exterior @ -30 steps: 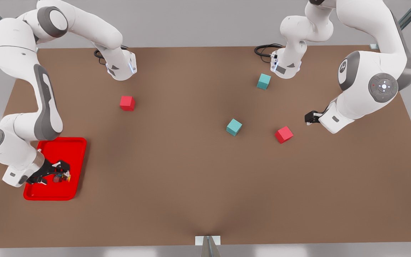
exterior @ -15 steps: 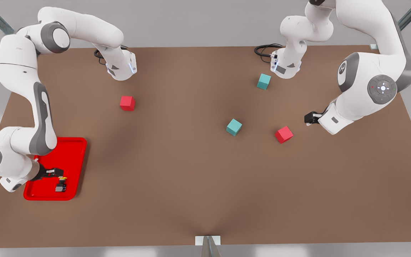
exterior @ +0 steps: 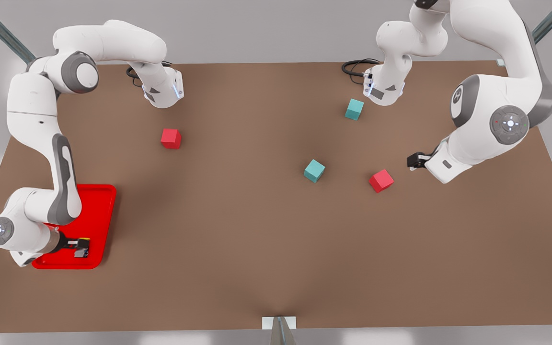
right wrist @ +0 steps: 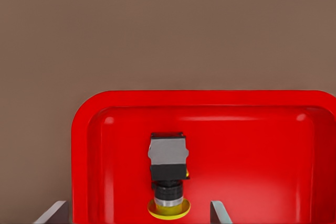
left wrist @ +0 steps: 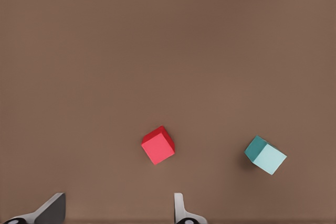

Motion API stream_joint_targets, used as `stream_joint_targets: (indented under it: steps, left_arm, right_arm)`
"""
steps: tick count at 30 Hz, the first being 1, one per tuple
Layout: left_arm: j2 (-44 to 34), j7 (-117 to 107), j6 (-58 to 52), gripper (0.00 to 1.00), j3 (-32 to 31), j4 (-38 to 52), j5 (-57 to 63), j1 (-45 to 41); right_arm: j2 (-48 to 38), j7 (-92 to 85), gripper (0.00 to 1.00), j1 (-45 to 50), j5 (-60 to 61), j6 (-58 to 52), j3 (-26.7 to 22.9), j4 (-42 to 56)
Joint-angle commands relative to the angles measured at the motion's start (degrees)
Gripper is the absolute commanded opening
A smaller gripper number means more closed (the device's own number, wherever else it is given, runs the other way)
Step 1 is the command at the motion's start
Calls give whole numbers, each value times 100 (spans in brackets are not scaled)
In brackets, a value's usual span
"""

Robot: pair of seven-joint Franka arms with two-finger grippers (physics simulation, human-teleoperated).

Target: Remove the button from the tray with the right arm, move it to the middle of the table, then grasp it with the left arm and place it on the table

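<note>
Because the button (right wrist: 168, 174) lies on its side in the tray (right wrist: 247, 99), near the middle of the tray's front edge in the front view, everything about my next move depends on how its long axis runs against my right end effector (right wrist: 139, 213). In my right wrist view the yellow cap points back toward my wrist and the dark blocky body points away from it, so the axis runs straight out along my line of reach, between my two fingertips (right wrist: 52, 212), which stand spread wide on either side and touch nothing. I judge that pushing forward a little and lowering would put the body crosswise between the pads, which is the narrow way to pinch it. In the front view my right end effector (exterior: 80, 245) hangs over that same end of the tray (exterior: 101, 191), just beside the button (exterior: 83, 247). My left end effector (exterior: 414, 161) waits well apart, toward the bench's (exterior: 257, 239) right edge in the front view, open and empty, looking down on a red cube (left wrist: 158, 146) and a teal cube (left wrist: 265, 155). So the right arm is plainly the nearer one.
</note>
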Motion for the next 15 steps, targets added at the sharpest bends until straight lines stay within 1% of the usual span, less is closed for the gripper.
stream_joint_targets:
  steps: [1, 2, 5, 15]
  left_arm:
    - [-4, -4, 4, 100, 0, 3, 3, -40]
    - [4, -4, 4, 100, 0, 3, 3, -40]
    - [4, -4, 4, 100, 0, 3, 3, -40]
    - [31, -4, 4, 100, 0, 3, 3, -40]
  right_arm:
    - [39, 238, 100, -17, 3, 219, -2, -58]
    - [109, 211, 100, -8, 29, 289, -116, -58]
    - [214, 150, 100, -8, 3, 421, -239, -58]
    - [522, 202, 100, 1, -15, 430, -248, -23]
